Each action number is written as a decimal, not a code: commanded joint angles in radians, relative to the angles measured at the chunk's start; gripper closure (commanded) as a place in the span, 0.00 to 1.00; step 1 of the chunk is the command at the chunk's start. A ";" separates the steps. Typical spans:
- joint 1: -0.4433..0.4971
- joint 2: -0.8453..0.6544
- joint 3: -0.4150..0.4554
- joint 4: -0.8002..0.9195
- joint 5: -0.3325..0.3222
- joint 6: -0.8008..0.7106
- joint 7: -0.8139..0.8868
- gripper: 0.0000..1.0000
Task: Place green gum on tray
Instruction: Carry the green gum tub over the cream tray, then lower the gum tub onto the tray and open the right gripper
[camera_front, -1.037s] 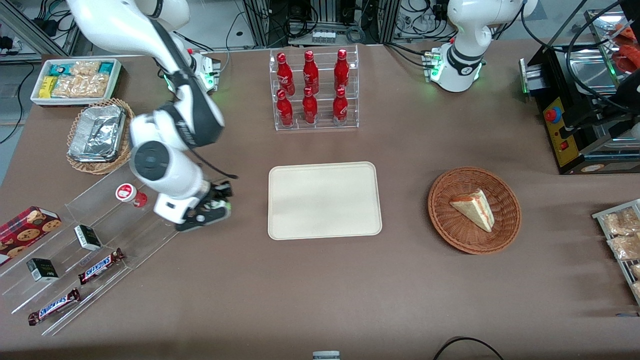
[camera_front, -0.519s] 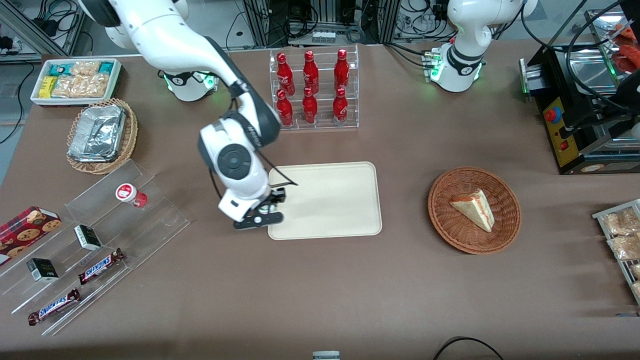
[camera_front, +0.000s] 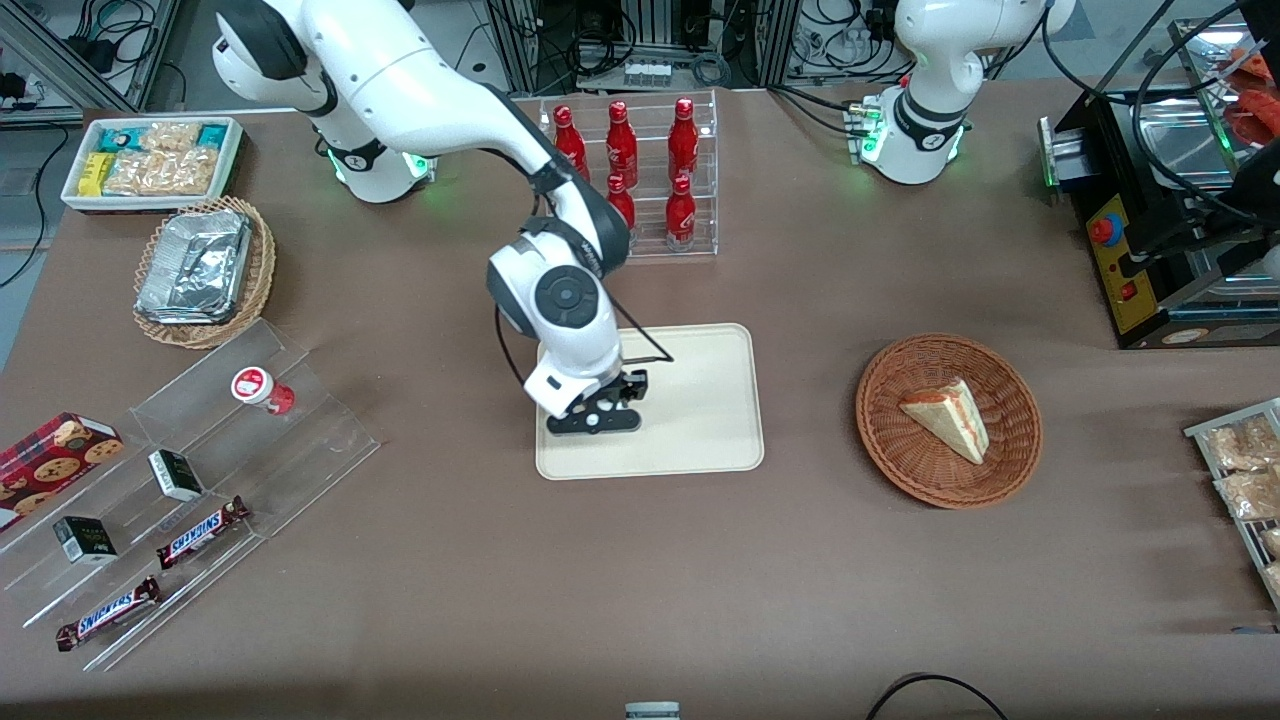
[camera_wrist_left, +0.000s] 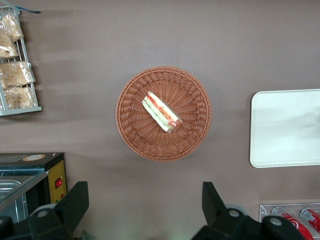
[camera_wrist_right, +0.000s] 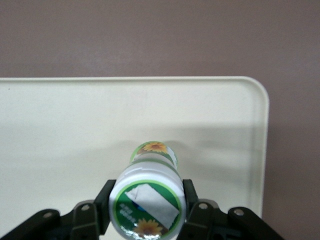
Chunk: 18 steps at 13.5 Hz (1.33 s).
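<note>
Above the large flat cream-beige rectangular tray (camera_front: 690, 400), near its edge toward the working arm's end, hangs the right arm's black two-finger gripper (camera_front: 597, 412). Its fingers pinch the small green-bodied gum bottle with a white, green-marked cap (camera_wrist_right: 147, 200), fingers at three and nine o'clock around the cap.

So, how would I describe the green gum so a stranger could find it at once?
Find the beige tray in the middle of the table; the gripper is above its end toward the working arm. It is shut on the green gum, a small bottle with a white cap. Its cap mark is green, while the similar bottle on the clear rack is red.
</note>
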 joint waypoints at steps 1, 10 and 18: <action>0.025 0.044 -0.011 0.043 0.026 0.019 0.048 1.00; 0.058 0.093 -0.011 0.043 0.014 0.057 0.064 0.00; 0.058 0.081 -0.013 0.031 -0.032 0.083 -0.031 0.00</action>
